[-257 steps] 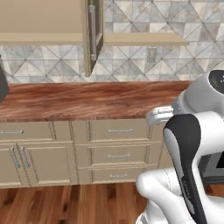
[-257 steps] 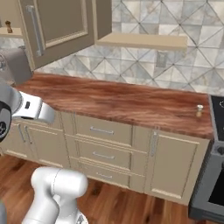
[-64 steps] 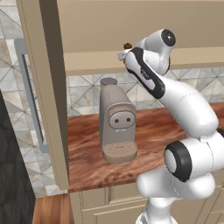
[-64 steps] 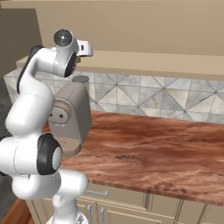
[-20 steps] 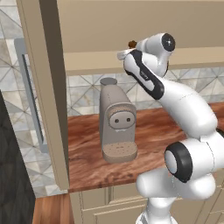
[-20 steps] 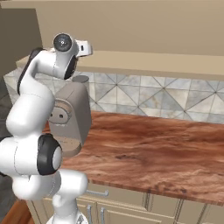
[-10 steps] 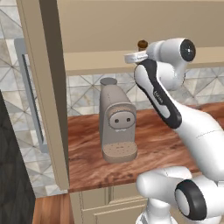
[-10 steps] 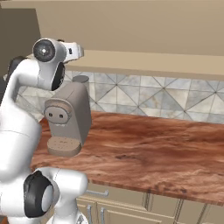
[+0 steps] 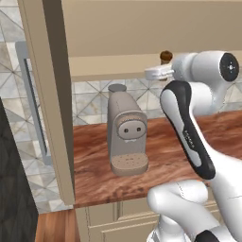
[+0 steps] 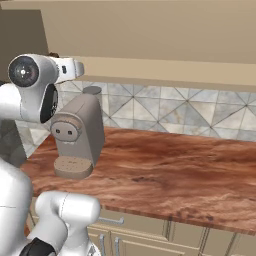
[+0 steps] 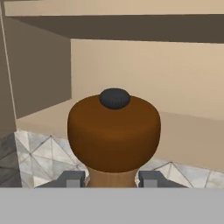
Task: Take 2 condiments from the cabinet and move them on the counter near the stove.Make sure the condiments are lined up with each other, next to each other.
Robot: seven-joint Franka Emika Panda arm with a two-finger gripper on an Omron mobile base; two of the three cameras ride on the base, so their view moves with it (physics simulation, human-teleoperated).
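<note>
The brown wooden pepper mill [image 11: 113, 131], one of the condiments, has a dark round knob on top and sits between my two fingertips [image 11: 72, 178]. My gripper [image 11: 111, 180] is shut on its neck. From the left base view the mill [image 9: 166, 56] pokes up above my white hand at the front edge of the tan cabinet shelf [image 9: 108, 68]. In the right base view its top [image 10: 53, 55] shows just behind my hand. The reddish-brown counter [image 10: 165, 170] runs below. The stove is out of view.
A grey-beige coffee machine [image 9: 125, 134] stands on the counter right under my hand. The open cabinet door [image 9: 47, 94] hangs at the left with its slim handle [image 9: 33, 108]. Tiled wall [image 10: 190, 112] backs the counter, and cream drawers [image 10: 150, 240] lie beneath.
My arm has swung and my hand has carried the pepper mill to the right along the shelf front, with the elbow now lower. The grip on the mill is unchanged.
</note>
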